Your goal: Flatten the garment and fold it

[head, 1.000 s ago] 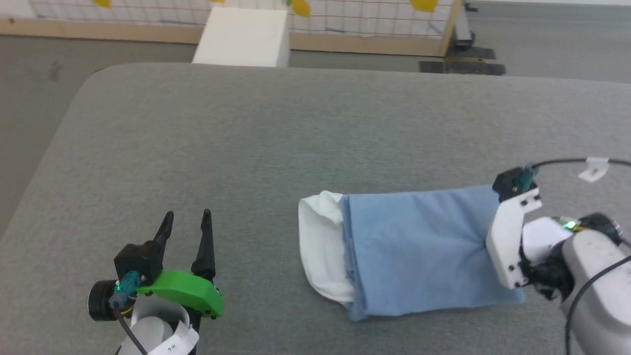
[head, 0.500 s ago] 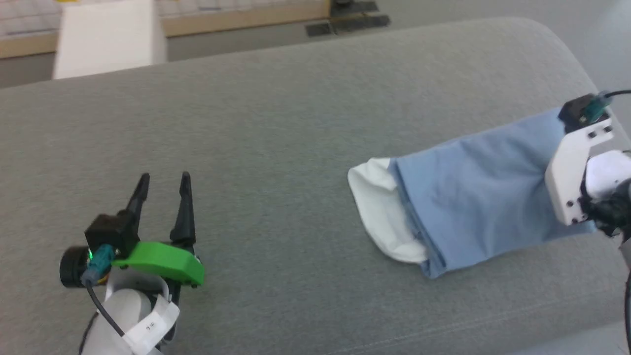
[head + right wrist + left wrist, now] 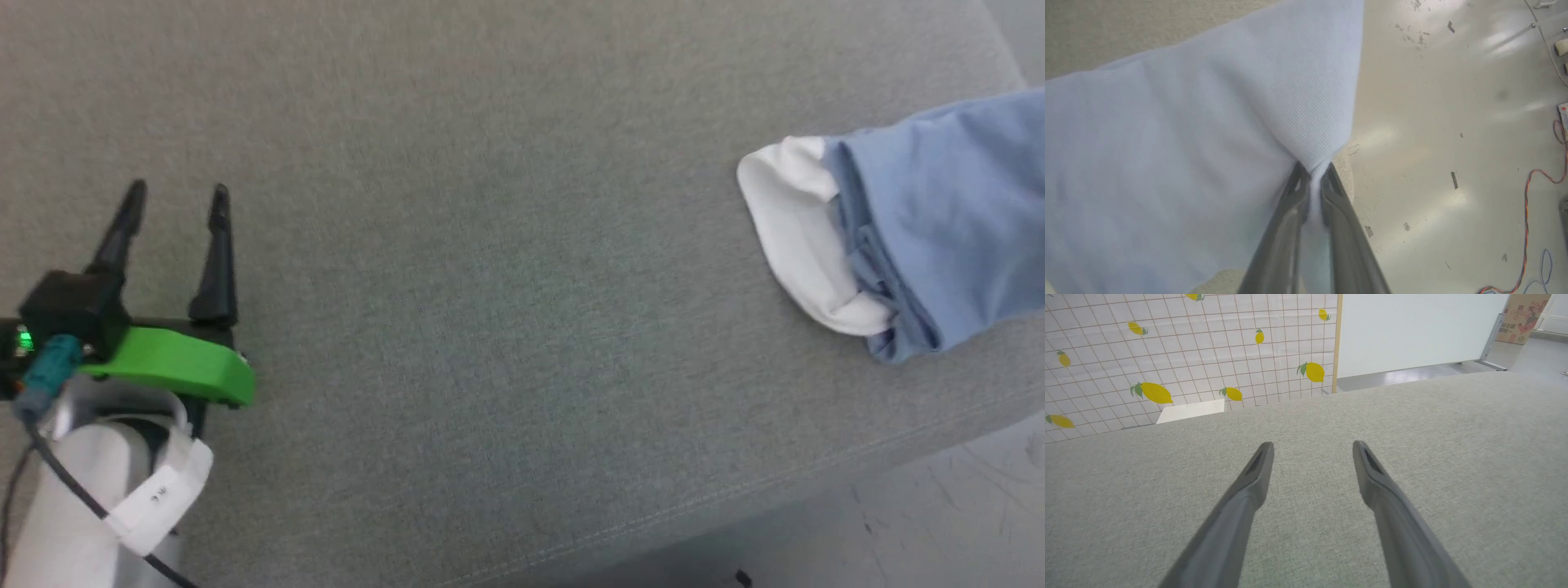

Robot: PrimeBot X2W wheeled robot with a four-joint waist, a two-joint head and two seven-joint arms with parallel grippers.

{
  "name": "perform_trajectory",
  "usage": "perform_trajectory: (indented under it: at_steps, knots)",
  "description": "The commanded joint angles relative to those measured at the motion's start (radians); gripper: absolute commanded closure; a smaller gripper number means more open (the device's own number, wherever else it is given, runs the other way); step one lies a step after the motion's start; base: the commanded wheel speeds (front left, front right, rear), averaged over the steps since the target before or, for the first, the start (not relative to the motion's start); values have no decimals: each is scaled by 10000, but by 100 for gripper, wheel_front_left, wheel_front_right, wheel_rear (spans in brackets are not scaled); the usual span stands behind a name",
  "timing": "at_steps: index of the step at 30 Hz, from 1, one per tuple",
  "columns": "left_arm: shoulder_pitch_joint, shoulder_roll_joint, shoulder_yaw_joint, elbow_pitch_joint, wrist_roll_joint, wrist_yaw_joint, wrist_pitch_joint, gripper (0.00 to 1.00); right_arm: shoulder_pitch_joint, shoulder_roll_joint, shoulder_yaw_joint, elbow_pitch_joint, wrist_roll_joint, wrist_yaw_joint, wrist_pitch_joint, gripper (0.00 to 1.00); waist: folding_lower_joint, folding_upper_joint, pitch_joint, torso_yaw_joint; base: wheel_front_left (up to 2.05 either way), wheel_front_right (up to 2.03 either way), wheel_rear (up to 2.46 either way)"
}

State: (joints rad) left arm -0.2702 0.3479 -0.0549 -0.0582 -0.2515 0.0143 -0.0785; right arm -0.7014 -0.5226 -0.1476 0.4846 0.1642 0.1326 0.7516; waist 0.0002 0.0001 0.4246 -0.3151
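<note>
Garment (image 3: 939, 212) pinched tight in my right gripper (image 3: 1313, 167); my left gripper (image 3: 177, 192) hovers wide and empty over the grey surface (image 3: 490, 327)

A wide bench (image 3: 490, 286) padded in grey woven cloth spreads across the head view. A stitched seam (image 3: 669, 510) runs just inside its near edge, which slants from 6 o'clock up toward 3 o'clock, with pale, scuffed floor (image 3: 939, 506) beyond it. One thing lies on the bench, at 3 o'clock: the garment (image 3: 939, 220), a folded light-blue bundle. A rounded white layer sticks out at its 9 o'clock end, and its other end runs past the picture's edge. It sits near the bench's near edge.
</note>
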Motion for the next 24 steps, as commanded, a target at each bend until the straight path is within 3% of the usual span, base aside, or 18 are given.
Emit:
perform_trajectory:
  at_steps: [1,6,7,8,9,19,24]
  knots:
    - [-58,185,91,-204,159,96,116,0,-222,108,-208,3,-272,-19,-140,100,-2,-1,1477,13,0,0,0]
    - [99,644,458,-1058,223,261,595,0,-597,450,-1200,135,-1285,-19,-752,100,-2,-1,2028,-67,0,0,0]
    - [142,692,506,-1193,218,285,653,0,-666,555,-1368,238,-1474,-19,-829,69,-2,-1,2072,-83,0,0,0]
    - [181,723,531,-1278,220,305,697,0,-716,624,-1480,333,-1626,-19,-858,23,-2,-1,2086,-97,0,0,0]
    - [231,759,552,-1369,228,327,753,0,-789,717,-1642,422,-1785,-19,-947,0,-2,-1,2099,-119,0,0,0]
    - [439,603,454,-1159,89,409,589,0,-1387,839,-2045,559,-2411,-19,-1982,0,-2,-1,1237,-80,0,0,0]
    - [664,135,500,-460,-238,563,11,0,-1787,943,-885,-112,-1814,-19,-3270,0,-2,-1,152,46,0,0,0]
